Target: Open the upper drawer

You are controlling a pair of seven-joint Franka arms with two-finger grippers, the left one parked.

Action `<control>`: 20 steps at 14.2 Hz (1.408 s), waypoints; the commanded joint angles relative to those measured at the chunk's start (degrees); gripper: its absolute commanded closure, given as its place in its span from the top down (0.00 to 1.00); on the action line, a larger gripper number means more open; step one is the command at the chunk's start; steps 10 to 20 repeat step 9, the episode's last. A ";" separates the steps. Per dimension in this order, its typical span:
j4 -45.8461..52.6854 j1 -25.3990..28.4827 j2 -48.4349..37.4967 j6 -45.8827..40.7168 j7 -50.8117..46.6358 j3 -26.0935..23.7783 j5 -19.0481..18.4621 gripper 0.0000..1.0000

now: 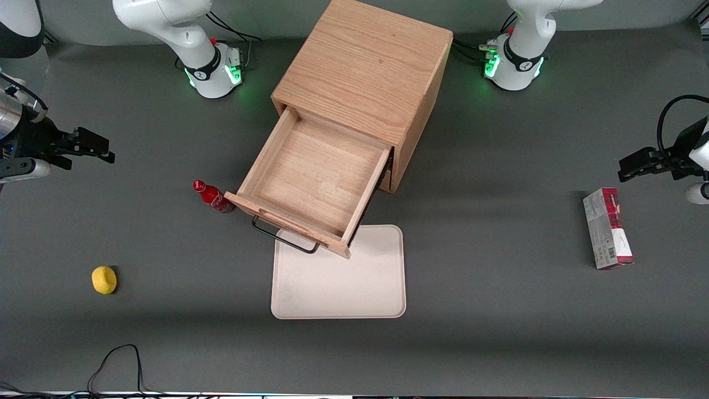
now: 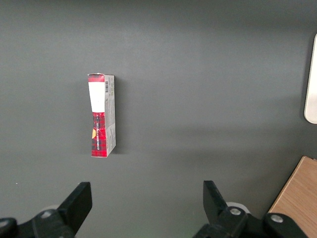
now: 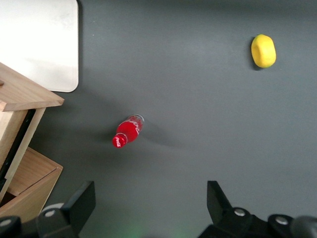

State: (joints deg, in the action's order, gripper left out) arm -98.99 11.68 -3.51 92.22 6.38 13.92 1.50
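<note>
Dark grey matting covers the table point(image 1: 498, 310), and on it sits a boxy light-oak cabinet point(image 1: 363, 72) with its upper drawer point(image 1: 316, 177) pulled far out, bare wooden floor showing inside and the black bar handle point(image 1: 282, 235) overhanging a cream tray point(image 1: 354, 288) that lies nearer the front camera. A small red bottle point(image 1: 212, 198) stands just beside the drawer's front corner, and a yellow lemon-like object point(image 1: 104, 279) lies well apart toward the working arm's end. A red and white carton point(image 1: 607, 228) lies toward the parked arm's end. The right gripper point(image 1: 91, 145) hangs raised at the working arm's end, well clear of the cabinet, its fingers point(image 3: 81, 206) spread wide and holding nothing
</note>
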 commanded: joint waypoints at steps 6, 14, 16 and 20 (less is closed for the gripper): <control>2.22 -14.23 -0.01 -2.57 0.83 -14.18 -0.97 1.00; 2.22 -14.14 -0.18 -2.65 0.48 -14.44 -0.71 1.00; 2.22 -14.14 -0.18 -2.65 0.48 -14.44 -0.71 1.00; 2.22 -14.14 -0.18 -2.65 0.48 -14.44 -0.71 1.00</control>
